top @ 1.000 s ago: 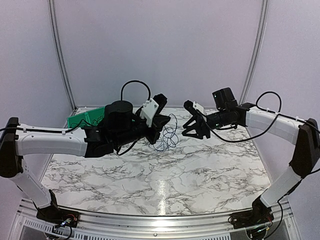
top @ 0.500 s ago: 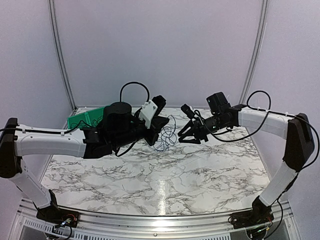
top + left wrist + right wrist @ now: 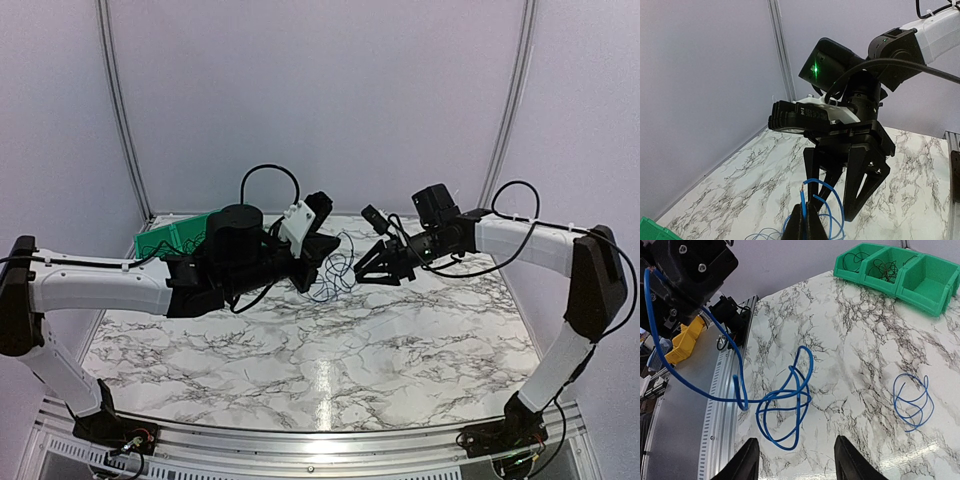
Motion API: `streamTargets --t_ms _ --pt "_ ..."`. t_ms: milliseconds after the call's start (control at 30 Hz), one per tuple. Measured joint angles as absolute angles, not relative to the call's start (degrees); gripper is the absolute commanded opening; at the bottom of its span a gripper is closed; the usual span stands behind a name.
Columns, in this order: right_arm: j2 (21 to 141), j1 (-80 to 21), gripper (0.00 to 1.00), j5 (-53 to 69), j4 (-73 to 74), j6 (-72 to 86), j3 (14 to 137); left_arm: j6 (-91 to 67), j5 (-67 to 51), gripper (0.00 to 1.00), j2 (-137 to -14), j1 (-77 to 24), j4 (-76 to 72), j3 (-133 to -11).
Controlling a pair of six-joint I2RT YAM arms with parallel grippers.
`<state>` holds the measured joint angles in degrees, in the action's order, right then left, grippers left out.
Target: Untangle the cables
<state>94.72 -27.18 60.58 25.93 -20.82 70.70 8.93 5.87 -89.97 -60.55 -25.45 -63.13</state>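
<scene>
A loose knot of thin blue cables (image 3: 335,270) hangs in the air above the back of the marble table. My left gripper (image 3: 807,223) is shut on one blue cable end (image 3: 803,205), which sticks up between its fingertips. My right gripper (image 3: 364,270) faces it from the right, open and empty, with its fingers (image 3: 866,189) just behind the upper loop. In the right wrist view the dangling knot (image 3: 785,405) hangs just ahead of the right gripper (image 3: 797,462), between and beyond its two fingertips. A separate blue coil (image 3: 912,402) lies on the table.
A green bin (image 3: 900,275) with several compartments, two holding thin black wires, stands at the back left (image 3: 165,238). The aluminium rail (image 3: 722,390) runs along the table's near edge. A yellow bin (image 3: 682,342) sits beyond that rail.
My right arm has swung left, up to the hanging knot, and its jaws have spread a little. The left arm holds its cable almost still.
</scene>
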Motion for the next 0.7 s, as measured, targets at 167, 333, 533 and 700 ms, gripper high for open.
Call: streamTargets --t_ms 167,333,533,700 --pt "95.46 -28.08 0.40 61.91 25.93 -20.38 70.70 8.36 5.39 0.00 -89.97 -60.55 -25.52 -63.13" --pt "95.92 -29.10 0.11 62.81 25.15 -18.96 70.76 7.86 4.95 0.00 -89.97 -60.55 -25.93 -63.13" --pt "96.53 -28.60 0.00 62.06 24.01 -17.32 70.89 7.88 5.06 0.00 -89.73 -60.60 -26.28 -62.70" --pt "96.53 -25.67 0.00 58.22 21.43 -15.51 70.76 8.62 6.76 0.00 -85.34 -60.66 -26.24 -59.75"
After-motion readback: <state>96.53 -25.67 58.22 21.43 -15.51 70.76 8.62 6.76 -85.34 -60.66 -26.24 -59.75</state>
